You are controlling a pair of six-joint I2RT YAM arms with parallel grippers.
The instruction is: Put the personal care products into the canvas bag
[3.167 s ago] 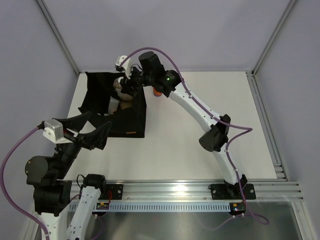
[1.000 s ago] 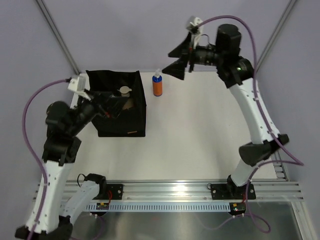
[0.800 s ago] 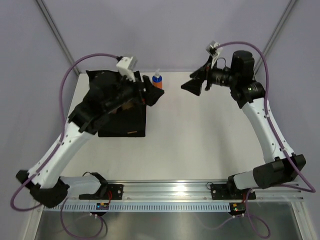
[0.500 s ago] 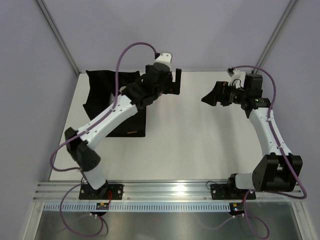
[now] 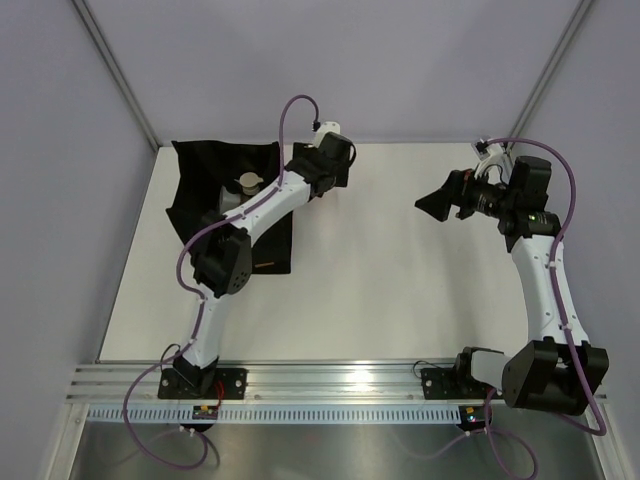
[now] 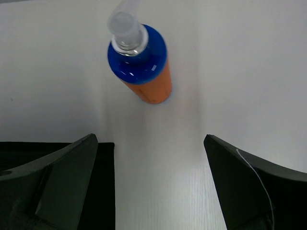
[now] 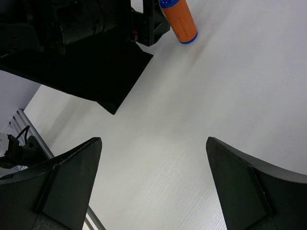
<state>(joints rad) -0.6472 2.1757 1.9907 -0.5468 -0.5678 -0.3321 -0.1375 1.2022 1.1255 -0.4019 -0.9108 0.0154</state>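
An orange bottle (image 6: 145, 72) with a blue collar and clear spray top stands upright on the white table, just right of the black canvas bag (image 5: 275, 245). My left gripper (image 6: 150, 139) hovers open above it, fingers well apart and empty. From the top my left gripper (image 5: 318, 186) hides the bottle. Inside the bag's mouth a pale round bottle cap (image 5: 247, 183) shows. My right gripper (image 5: 440, 203) hangs open and empty over the table's right half, facing the orange bottle (image 7: 180, 19) and the bag (image 7: 86, 72).
The left arm (image 5: 262, 205) stretches across the bag's open top. A metal frame post (image 5: 115, 75) rises at the back left and a rail (image 5: 530, 230) runs along the table's right edge.
My left arm swung from beside the bag across its top to above the orange bottle. My right gripper drew back from the far edge toward the right. The left stayed open; the right opened wider.
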